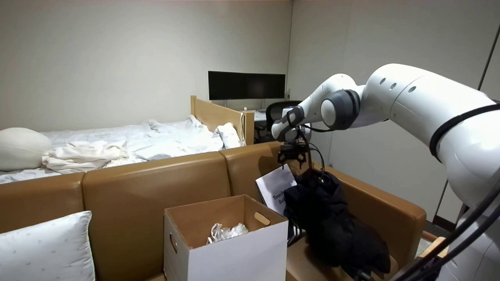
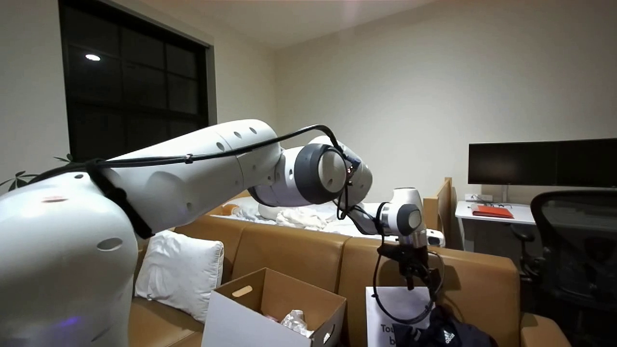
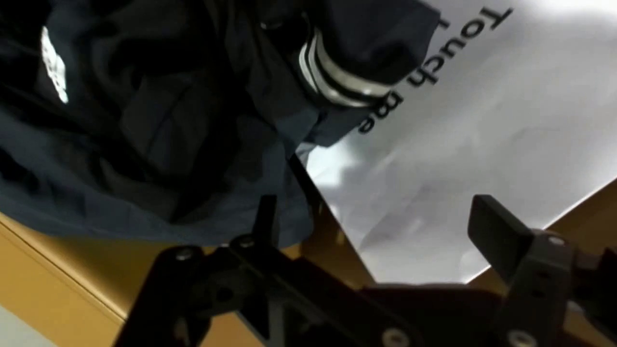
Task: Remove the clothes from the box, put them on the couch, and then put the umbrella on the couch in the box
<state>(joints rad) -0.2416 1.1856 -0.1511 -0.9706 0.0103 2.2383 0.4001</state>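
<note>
Clothes (image 1: 328,218) out on couch (image 1: 156,187), lower rt of frame, end effector (image 3: 376,212) spread wide w/ nothing held, & umbrella, can't ID it, prob yet to go in box (image 1: 238,257), lower ctr!

Brown couch (image 1: 156,187), white box (image 1: 238,253), black clothes (image 1: 332,222)

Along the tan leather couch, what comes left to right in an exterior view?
Square white pillow, open white cardboard box, white rectangular sheet with dark print, heap of black fabric clothes.
</note>
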